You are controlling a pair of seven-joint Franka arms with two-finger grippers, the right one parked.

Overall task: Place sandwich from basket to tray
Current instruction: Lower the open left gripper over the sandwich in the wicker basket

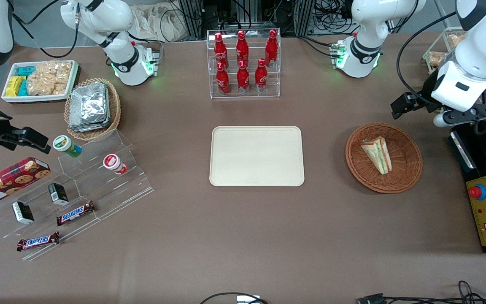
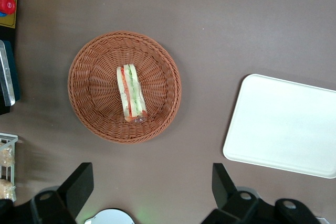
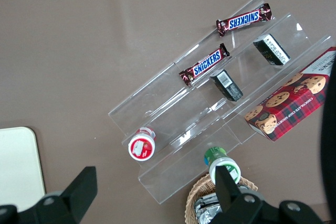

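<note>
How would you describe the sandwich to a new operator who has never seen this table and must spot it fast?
Start at the cream tray mid-table, then look toward the working arm's end to the round reddish-brown basket. The sandwich lies in it: a pale wrapped wedge with green and red-orange stripes, the only thing in that basket, unlike the tan basket of foil packets. The gripper hovers above the table beside the basket, jaws open.

"SNICKERS" reads in blue on 2 chocolate bars: one bar (image 1: 75, 213) on the clear acrylic step rack (image 1: 99, 177), other bar (image 1: 38, 241) at rack's lowest step, nearest the front cam. "WALKERS" on the red tartan cookie box (image 1: 9, 180) beside the rack. Red bottles (image 1: 243, 63) in the clear case carry white script, too small to read. Barcode on small black box (image 3: 226, 85), digits unreadable.
</note>
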